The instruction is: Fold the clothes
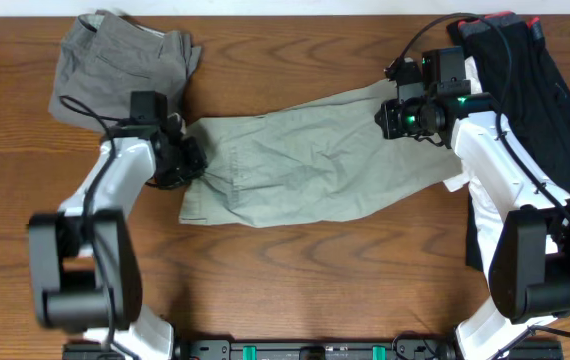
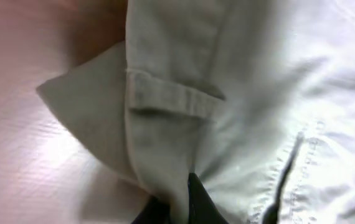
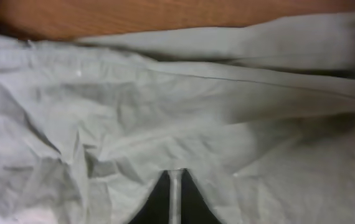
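- Two arms rose from the near edge of the surface point(image 1: 295, 290), each bent at the elbow and tipped down toward the cloth.
- The left fingers point(image 1: 193, 163) were clamped together on the waistband end of the shorts point(image 1: 305, 160), just beside a belt loop point(image 2: 171, 102).
- The right fingers point(image 1: 393, 120) were shut above the leg-hem end, with no cloth between them.
- The shorts lay mid-surface, with the long axis slanting from left of centre up toward the far right corner, waistband to the left and hems to the right.
- Their cloth was light khaki-olive woven cotton, creased and rumpled, with stitched seams and a flat, roughly oblong outline.
- Darker grey-brown shorts point(image 1: 115, 55) lay bunched at the far left corner.
- A black garment point(image 1: 540, 90) lay along the right edge.
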Controlling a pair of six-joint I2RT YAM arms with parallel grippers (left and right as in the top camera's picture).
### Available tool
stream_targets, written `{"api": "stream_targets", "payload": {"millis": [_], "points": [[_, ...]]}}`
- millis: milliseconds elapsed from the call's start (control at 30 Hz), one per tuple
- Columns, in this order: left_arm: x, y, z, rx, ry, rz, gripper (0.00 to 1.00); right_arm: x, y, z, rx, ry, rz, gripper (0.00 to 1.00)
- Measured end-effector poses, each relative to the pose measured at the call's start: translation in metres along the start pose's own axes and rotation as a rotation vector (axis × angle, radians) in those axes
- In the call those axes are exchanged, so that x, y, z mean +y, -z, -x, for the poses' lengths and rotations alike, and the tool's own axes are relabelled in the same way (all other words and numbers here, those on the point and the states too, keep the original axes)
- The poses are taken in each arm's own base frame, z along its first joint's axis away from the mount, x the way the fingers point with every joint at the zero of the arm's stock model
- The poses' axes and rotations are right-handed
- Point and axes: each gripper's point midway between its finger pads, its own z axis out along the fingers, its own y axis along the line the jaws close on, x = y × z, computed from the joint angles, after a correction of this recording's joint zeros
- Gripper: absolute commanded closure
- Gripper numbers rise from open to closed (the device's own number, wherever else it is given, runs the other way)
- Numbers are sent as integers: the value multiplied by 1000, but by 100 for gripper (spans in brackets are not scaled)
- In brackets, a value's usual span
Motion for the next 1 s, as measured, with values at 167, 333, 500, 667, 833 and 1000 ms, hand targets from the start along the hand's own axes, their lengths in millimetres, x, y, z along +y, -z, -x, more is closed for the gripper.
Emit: {"api": "stream_targets", "payload": {"millis": [167,333,500,667,833,1000], "points": [[4,30,7,-89,-19,53,94,3,0,1,-3,0,19,99],[14,34,12,-114,-24,99,94,4,0,-2,8,-8,33,99],[31,43,20,-149,-14,153,94,3,-7,-13,52,-29,48,99],[48,54,33,-199,17,185,94,5,-17,-22,88,-46,85,99],[51,62,54,-277,4,189,94,7,-25,-30,117,-59,114,99],[45,69,66,-319,-23,179,94,6,-37,-39,149,-66,137,99]]}}
